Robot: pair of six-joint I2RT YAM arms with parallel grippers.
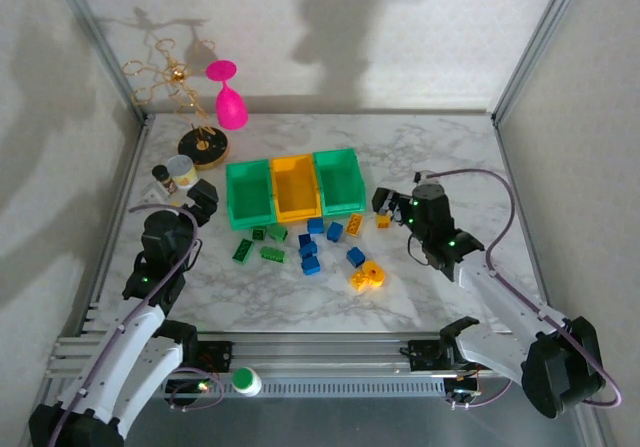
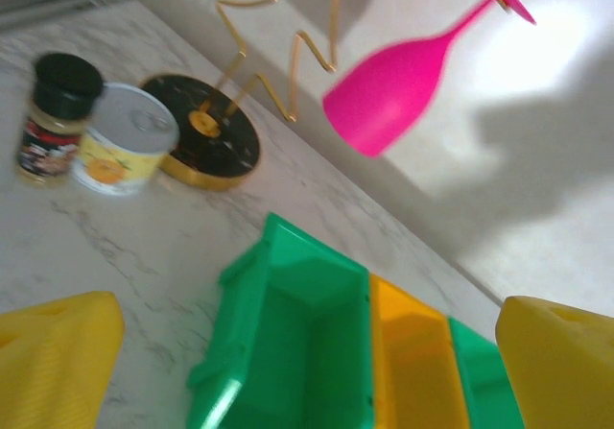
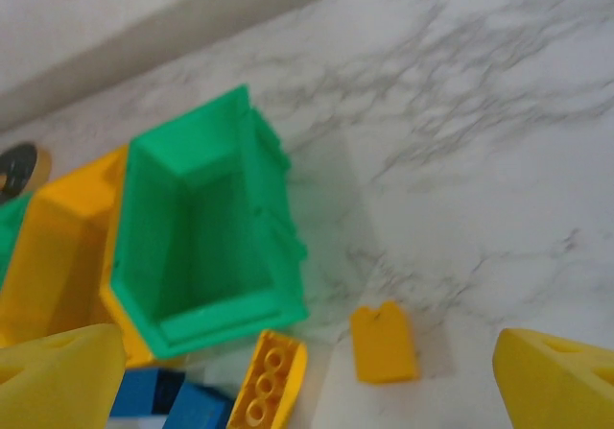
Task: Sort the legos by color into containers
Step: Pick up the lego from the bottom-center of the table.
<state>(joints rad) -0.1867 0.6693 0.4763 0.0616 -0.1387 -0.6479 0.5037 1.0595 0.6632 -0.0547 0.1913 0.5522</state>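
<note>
Three open rectangular bins stand touching in a row at the middle of the marble desk (image 1: 440,157). The left bin (image 1: 248,193) is green, the middle bin (image 1: 295,187) yellow-orange and the right bin (image 1: 339,180) green.

The legos lie loose on the desk just in front of them, all outside the bins. The green legos (image 1: 272,254) are grouped to the left, some flat with their studs up. The blue legos (image 1: 311,265) are clustered in the middle. A long yellow brick (image 1: 355,225) lies near the right bin's front corner, with a small yellow wedge (image 1: 383,221) just beside it. In the right wrist view the brick (image 3: 271,381) is tipped on its side, its round holes showing. A round yellow piece (image 1: 367,278) sits nearest the arms.

The left gripper (image 1: 205,199) hangs beside the left bin, its jaws wide apart with nothing between them. The right gripper (image 1: 392,205) hangs over the wedge, also spread wide and holding nothing.
</note>
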